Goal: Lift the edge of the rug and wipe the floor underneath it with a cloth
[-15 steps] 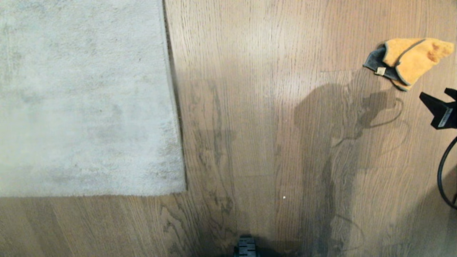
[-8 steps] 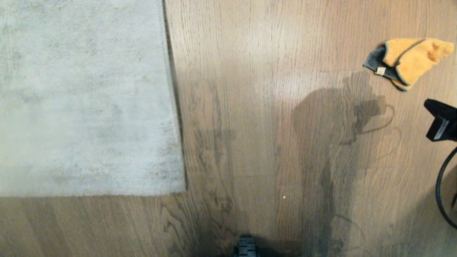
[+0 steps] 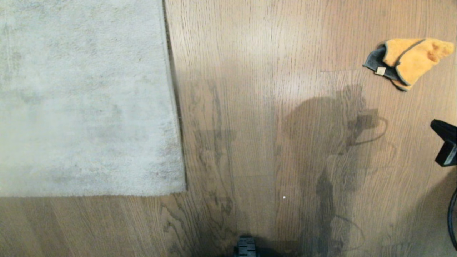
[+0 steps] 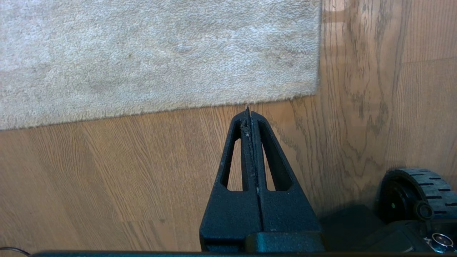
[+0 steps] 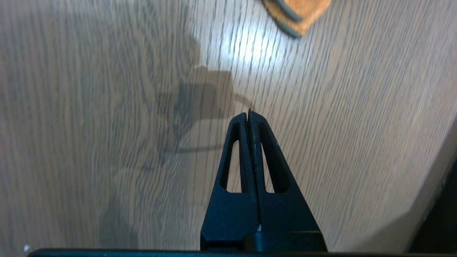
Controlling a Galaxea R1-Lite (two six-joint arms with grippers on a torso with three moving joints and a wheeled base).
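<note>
Well beyond the right gripper (image 5: 250,113) with its fingers clenched on nothing, the cloth (image 3: 410,60) lies on the floor (image 3: 267,107).

The rug (image 3: 82,100) ran off the head view's left and top edges — the cloth (image 5: 294,14) was cropped and blurred in the right wrist view.

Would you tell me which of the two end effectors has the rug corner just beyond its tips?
The left end effector: the rug corner lies just beyond it, whereas the right end effector faces bare floor.
</note>
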